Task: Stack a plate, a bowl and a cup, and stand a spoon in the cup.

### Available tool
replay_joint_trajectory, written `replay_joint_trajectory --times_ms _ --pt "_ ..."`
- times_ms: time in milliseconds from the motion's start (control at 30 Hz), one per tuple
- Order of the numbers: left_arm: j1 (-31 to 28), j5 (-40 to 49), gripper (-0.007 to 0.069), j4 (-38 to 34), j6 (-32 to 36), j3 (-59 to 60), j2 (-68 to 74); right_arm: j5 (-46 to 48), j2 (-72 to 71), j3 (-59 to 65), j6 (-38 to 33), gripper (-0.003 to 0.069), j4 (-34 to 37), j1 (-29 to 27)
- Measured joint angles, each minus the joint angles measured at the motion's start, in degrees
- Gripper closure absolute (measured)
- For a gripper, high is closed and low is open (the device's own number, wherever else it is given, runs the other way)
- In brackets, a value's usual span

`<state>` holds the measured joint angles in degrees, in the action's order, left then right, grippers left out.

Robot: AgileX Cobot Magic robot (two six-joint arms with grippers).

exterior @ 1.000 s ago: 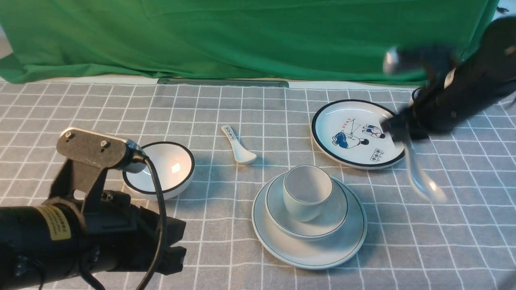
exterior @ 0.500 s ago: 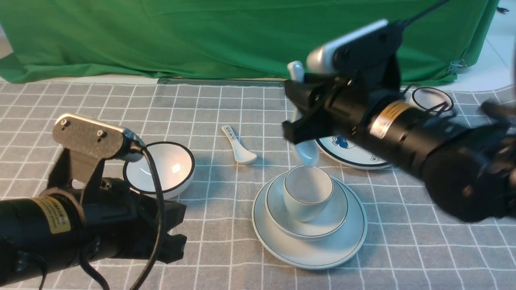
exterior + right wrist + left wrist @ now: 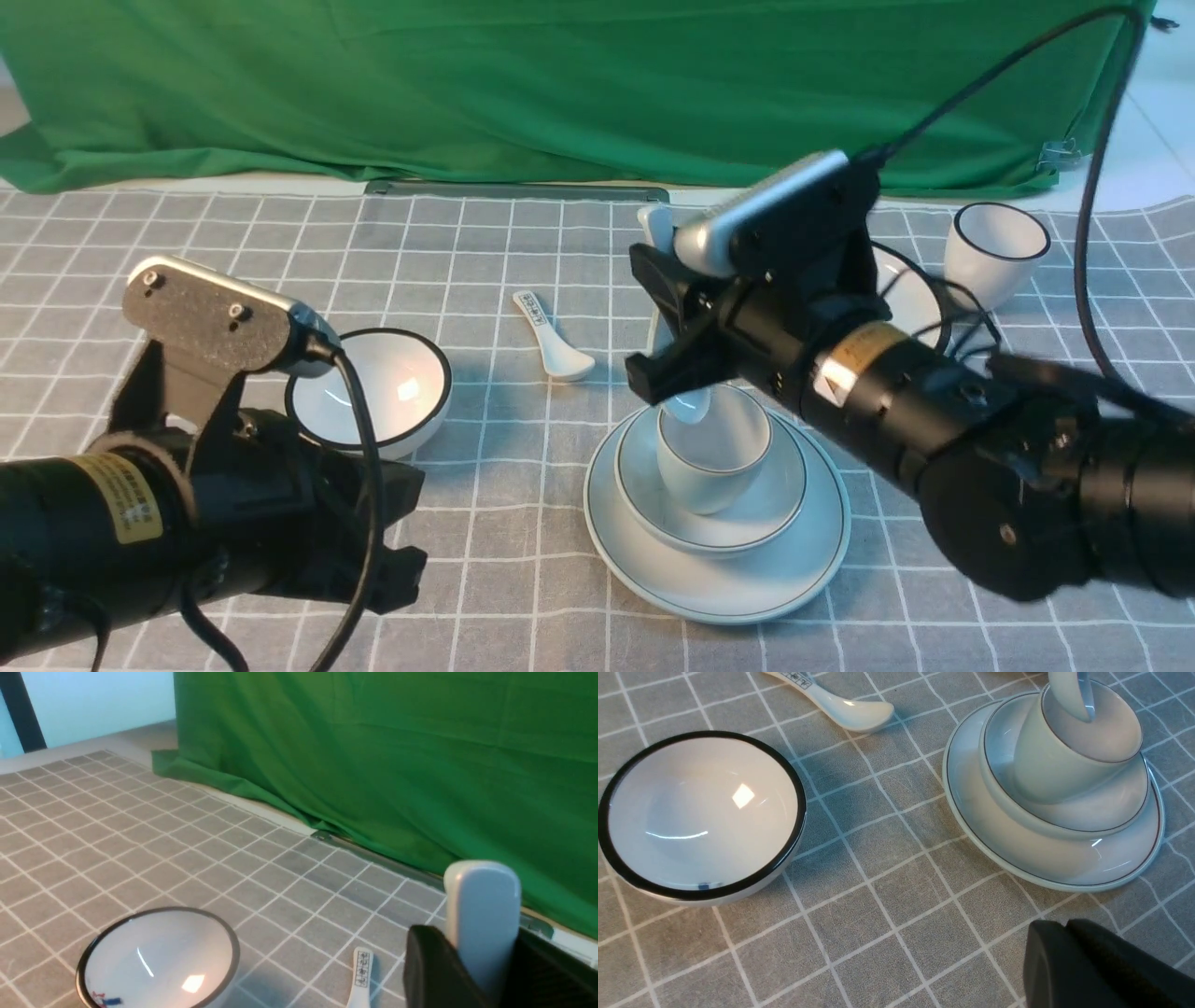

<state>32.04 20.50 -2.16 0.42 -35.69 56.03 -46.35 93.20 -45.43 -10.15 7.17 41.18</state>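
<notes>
Right gripper (image 3: 667,322): jaws pressed on the handle of the spoon (image 3: 689,407), pinching it partway down. In the right wrist view the handle end sticks up between the fingers. We hold the spoon steep, scoop downward, because it has to enter a narrow mouth from above.

Scoop sits at the rim of the cup (image 3: 709,467), dipping just inside. We cannot tell whether it touches the bottom.

Cup stands in the bowl (image 3: 747,534) and the bowl on the plate (image 3: 747,593), so we judge only the spoon step is left: lower a little, then let go so the handle leans on the rim. Risk is that a long spoon tips a small cup.

Left gripper (image 3: 406,541): held up beside the black-rimmed bowl (image 3: 373,392), well apart from the stack. It is closed.

Printed spoon (image 3: 555,341): flat on the cloth, untouched.
</notes>
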Motion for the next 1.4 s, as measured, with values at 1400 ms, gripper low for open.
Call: replay_joint_trajectory --times_ms 1400 --pt "0.0 -0.57 0.0615 0.59 -0.73 0.06 0.0 58.64 -32.28 -2.32 -16.57 0.0638 18.14 -15.37"
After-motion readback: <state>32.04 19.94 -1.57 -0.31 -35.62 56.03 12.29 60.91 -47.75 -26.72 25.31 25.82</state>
